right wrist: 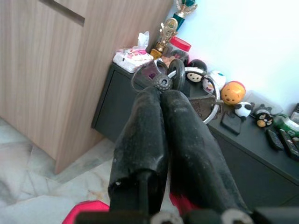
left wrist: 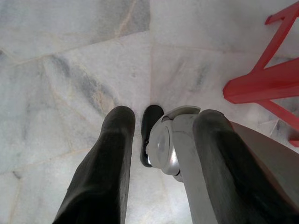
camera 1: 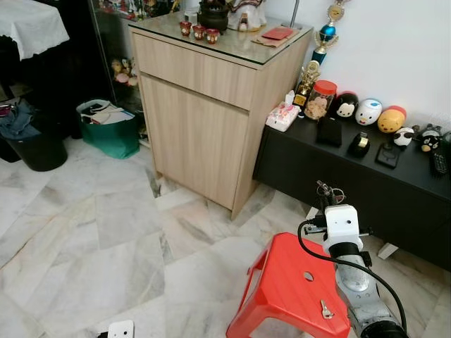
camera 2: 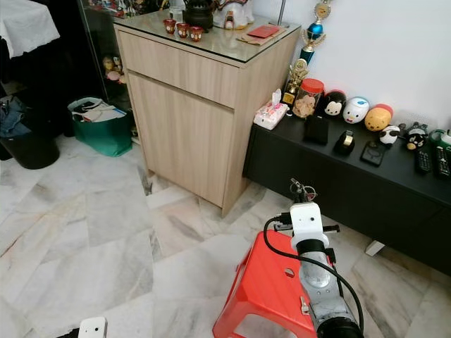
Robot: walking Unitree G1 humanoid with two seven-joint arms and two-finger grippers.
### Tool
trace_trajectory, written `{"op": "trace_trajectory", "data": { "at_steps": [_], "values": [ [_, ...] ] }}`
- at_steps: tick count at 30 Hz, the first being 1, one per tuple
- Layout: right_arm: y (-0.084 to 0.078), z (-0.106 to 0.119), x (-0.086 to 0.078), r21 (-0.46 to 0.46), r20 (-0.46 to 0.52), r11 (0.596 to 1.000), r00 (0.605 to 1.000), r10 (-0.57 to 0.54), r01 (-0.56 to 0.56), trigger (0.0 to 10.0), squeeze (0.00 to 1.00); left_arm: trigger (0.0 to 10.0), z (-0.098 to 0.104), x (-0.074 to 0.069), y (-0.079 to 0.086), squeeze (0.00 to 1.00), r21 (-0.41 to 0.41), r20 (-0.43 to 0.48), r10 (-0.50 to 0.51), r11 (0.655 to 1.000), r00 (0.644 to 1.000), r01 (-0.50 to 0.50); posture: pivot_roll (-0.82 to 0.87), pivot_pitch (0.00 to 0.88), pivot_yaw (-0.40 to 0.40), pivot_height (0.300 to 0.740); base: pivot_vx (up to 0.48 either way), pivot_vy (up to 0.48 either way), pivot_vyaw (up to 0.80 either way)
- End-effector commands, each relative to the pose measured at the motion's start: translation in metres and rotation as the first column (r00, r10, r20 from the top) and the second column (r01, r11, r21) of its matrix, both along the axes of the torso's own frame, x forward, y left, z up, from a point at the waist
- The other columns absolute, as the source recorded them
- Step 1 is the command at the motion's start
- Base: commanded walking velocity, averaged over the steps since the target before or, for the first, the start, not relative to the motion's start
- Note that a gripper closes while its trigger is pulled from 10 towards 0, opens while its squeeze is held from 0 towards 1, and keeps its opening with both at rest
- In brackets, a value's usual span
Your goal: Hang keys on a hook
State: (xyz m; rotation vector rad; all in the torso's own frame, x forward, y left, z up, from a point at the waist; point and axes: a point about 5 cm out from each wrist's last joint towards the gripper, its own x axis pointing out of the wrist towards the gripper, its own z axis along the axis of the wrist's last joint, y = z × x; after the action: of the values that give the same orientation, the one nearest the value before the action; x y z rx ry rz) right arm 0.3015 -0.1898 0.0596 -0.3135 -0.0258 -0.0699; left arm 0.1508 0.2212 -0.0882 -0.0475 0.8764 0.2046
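A bunch of keys on metal rings (right wrist: 187, 84) is pinched at the tips of my right gripper (right wrist: 161, 93), which is shut on it. In the left eye view the raised right gripper (camera 1: 328, 191) holds the keys (camera 1: 331, 189) above the far edge of a red plastic stool (camera 1: 282, 282), in front of the low black cabinet (camera 1: 366, 190). One loose silver key (camera 1: 325, 309) lies on the stool's seat. My left gripper (left wrist: 164, 116) hangs over the marble floor with its fingers (left wrist: 117, 135) spread apart and nothing between them.
A tall wooden cabinet (camera 1: 204, 120) stands ahead on the left. The black cabinet's top carries a tissue pack (camera 1: 283, 116), a trophy (camera 1: 307, 81), a jar and round toys. A green bag (camera 1: 111, 127) and a dark bin (camera 1: 39, 148) sit at far left. Marble floor (camera 1: 106, 239) lies open.
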Motion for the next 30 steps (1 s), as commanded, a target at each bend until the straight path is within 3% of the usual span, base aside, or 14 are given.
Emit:
{"op": "trace_trajectory", "data": {
  "at_steps": [1, 13, 30],
  "values": [
    [-0.0075, 0.0028, 0.0012, -0.007, 0.007, 1.0, 1.0, -0.027, 0.028, 10.0, 0.0, 10.0, -0.0029, -0.0036, -0.0053, 0.0, -0.007, -0.022, -0.009, 1.0, 1.0, 0.009, 0.08, 0.0, -0.132, 0.718, 0.0, -0.334, 0.0],
    [-0.0062, 0.0033, 0.0027, 0.003, 0.005, 1.0, 1.0, -0.014, 0.014, 10.0, 0.0, 10.0, -0.0027, -0.003, -0.0054, 0.0, -0.002, -0.022, -0.008, 1.0, 1.0, 0.008, 0.08, 0.0, -0.136, 0.718, 0.0, -0.164, 0.0],
    [-0.0045, 0.0045, 0.0019, 0.007, 0.017, 1.0, 1.0, 0.008, -0.008, 10.0, 0.0, 10.0, -0.0029, -0.0029, -0.0073, 0.0, -0.019, -0.014, 0.005, 1.0, 1.0, -0.006, 0.08, 0.0, -0.14, 0.718, -0.02, 0.0, 0.0]
  ]
}}
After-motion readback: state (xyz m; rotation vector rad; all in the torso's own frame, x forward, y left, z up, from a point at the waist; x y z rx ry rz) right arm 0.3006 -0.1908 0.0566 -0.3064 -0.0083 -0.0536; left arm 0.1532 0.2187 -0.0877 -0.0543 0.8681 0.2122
